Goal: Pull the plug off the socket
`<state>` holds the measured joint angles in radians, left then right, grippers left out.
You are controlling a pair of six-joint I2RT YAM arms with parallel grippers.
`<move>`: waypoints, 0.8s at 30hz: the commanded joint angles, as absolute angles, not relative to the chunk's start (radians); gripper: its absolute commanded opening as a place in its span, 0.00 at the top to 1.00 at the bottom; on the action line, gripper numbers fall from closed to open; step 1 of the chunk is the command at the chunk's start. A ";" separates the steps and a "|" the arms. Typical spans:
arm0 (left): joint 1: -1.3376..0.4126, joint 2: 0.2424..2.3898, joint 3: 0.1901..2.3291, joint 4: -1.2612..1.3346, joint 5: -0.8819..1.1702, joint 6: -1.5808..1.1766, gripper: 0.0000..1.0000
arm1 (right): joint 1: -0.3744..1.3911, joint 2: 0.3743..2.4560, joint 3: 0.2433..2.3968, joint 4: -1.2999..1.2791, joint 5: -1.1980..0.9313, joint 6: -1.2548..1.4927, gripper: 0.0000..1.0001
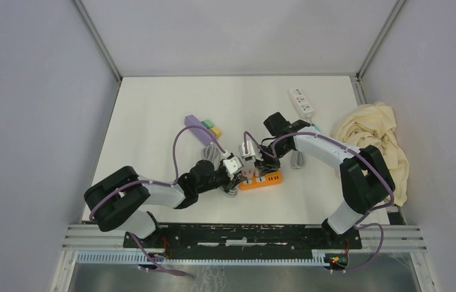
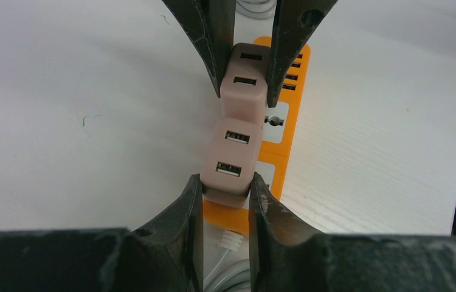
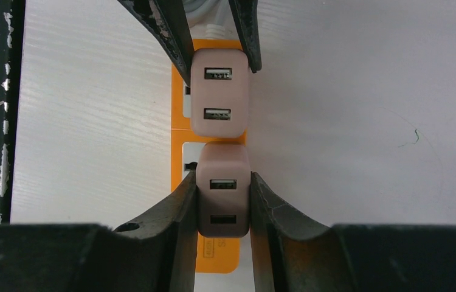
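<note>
An orange power strip point(image 1: 263, 180) lies flat on the white table, with two pink USB charger plugs side by side on it. My left gripper point(image 2: 225, 185) is shut on one pink plug point(image 2: 230, 152). My right gripper point(image 3: 222, 190) is shut on the other pink plug point(image 3: 223, 182). Each wrist view shows the other gripper's fingers clamping the far plug from the top of the frame: point(image 2: 247, 79) in the left wrist view, point(image 3: 219, 100) in the right. From above, the two grippers meet over the strip, left point(image 1: 242, 173) and right point(image 1: 262, 164). The strip point(image 2: 286, 121) point(image 3: 179, 121) shows beside the plugs.
A purple power strip with coloured plugs point(image 1: 201, 128) lies behind the left arm. A white power strip point(image 1: 301, 101) is at the back right. A cream cloth point(image 1: 374, 143) is bunched at the right edge. Grey cable coils point(image 1: 297, 159) lie near the orange strip.
</note>
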<state>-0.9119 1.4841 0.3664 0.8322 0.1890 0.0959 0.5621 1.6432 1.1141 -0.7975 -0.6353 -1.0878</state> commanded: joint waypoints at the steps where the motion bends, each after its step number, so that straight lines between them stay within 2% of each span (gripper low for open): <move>1: -0.909 1.487 0.381 0.819 0.187 0.120 0.97 | 0.537 1.601 1.145 -0.825 -0.691 -1.100 1.00; 6: -0.909 1.496 0.392 0.817 0.198 0.115 0.97 | 0.607 1.594 1.121 -0.842 -0.760 -1.147 1.00; 11: -0.908 1.493 0.388 0.815 0.199 0.109 0.97 | 0.622 1.625 1.177 -0.840 -0.757 -1.067 1.00; 24: -0.904 1.487 0.374 0.816 0.197 0.101 0.97 | 0.475 1.580 1.214 -0.951 -0.962 -1.109 1.00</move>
